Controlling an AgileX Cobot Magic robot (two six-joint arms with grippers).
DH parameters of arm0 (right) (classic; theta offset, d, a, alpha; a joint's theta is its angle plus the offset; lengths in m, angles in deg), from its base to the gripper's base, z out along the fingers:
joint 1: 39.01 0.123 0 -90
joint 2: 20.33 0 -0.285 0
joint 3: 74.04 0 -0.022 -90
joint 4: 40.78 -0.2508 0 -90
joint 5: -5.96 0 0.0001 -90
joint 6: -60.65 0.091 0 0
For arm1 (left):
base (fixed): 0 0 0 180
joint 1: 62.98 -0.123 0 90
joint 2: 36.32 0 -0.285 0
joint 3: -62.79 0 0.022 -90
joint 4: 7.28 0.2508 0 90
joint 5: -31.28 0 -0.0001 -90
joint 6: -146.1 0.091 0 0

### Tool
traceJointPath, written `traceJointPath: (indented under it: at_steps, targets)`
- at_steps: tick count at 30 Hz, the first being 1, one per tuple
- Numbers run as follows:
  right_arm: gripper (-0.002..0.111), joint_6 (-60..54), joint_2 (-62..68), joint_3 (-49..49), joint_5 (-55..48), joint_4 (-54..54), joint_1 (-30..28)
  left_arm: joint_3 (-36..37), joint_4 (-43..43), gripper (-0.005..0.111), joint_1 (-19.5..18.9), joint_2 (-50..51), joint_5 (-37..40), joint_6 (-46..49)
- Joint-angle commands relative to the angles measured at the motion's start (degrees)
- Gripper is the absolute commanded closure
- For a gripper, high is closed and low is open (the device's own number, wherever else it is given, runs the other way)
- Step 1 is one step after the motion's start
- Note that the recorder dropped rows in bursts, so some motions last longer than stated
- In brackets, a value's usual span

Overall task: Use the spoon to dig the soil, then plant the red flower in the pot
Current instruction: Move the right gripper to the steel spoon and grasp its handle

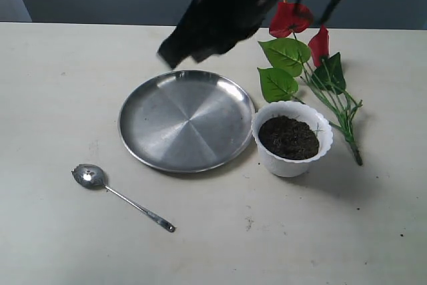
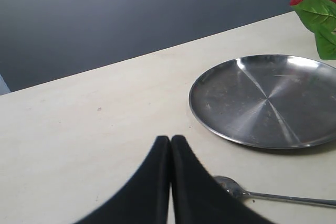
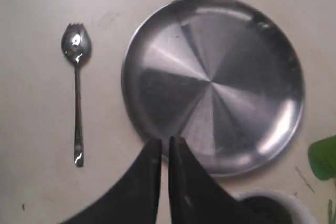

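Note:
The silver spoon (image 1: 120, 196) lies on the table at the front left, bowl pointing left. The white scalloped pot (image 1: 291, 165) stands right of centre, filled with dark soil (image 1: 288, 137). The red flower (image 1: 291, 19) lies flat behind and right of the pot, its stems running toward the front right. My right gripper (image 1: 172, 57) hangs blurred above the plate's far edge; in the right wrist view it (image 3: 165, 141) is shut and empty over the plate rim, with the spoon (image 3: 77, 93) off to one side. My left gripper (image 2: 170, 139) is shut and empty, well above the table, off to the left of the spoon (image 2: 262, 196).
A big round steel plate (image 1: 187, 119) sits mid-table between spoon and pot, touching the pot's side. The plate (image 2: 262, 98) also shows at the right of the left wrist view. A dark wall runs behind the table's far edge.

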Motion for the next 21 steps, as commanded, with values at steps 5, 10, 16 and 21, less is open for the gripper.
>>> traceJointPath:
  at_steps: [5, 10, 16, 21]
  targets:
    - [0.101, -2.9, 14.1, -0.4, 5.3, -7.4, 14.6, -0.2, -0.1, 0.106, 0.2, -0.1, -0.7, -0.1]
    - [0.083, -2.9, 22.8, -6.1, 0.1, -7.6, 14.6, -0.2, -0.1, 0.106, 0.2, -0.1, -0.7, -0.1]
    - [0.053, -2.8, 30.1, -13.9, -7.0, -5.0, 14.6, -0.2, -0.1, 0.106, 0.2, -0.1, -0.7, -0.1]
    - [0.070, -2.8, 32.0, -14.3, -2.4, -4.5, 14.6, -0.2, -0.1, 0.106, 0.2, -0.1, -0.7, -0.1]
